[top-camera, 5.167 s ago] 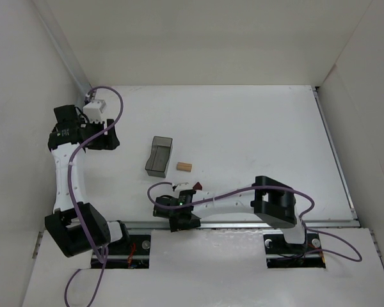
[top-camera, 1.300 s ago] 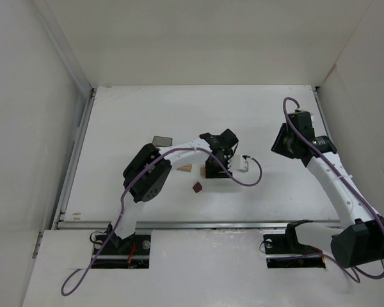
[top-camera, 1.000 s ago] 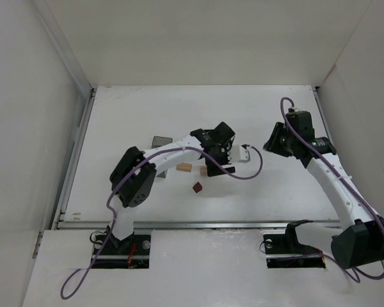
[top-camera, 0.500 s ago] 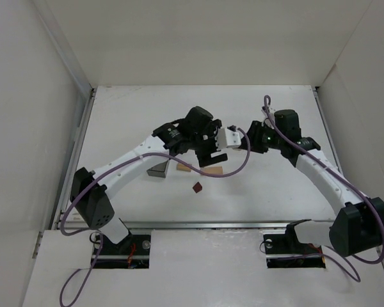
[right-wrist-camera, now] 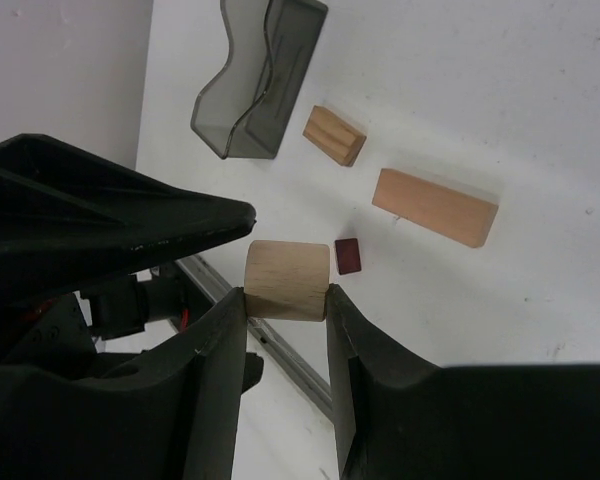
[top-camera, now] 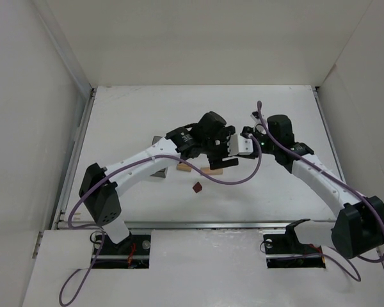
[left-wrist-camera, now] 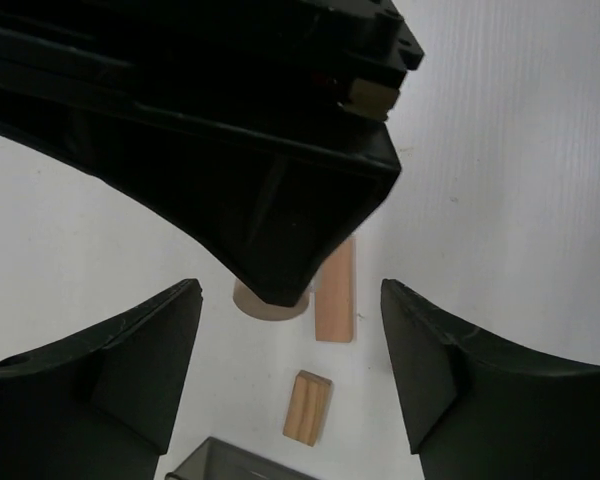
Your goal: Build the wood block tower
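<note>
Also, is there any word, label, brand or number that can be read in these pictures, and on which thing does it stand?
None: there is no readable text in any view. The plank, the small block, the dark red cube, the round block in the right gripper and the grey bin all look unmarked.

Bright, even light fills the white enclosure [top-camera: 211,45]; shadows on the table [top-camera: 275,192] are faint and soft. The overhead view is sharp; in both wrist views the near fingers [left-wrist-camera: 110,370] are dark and featureless.
</note>
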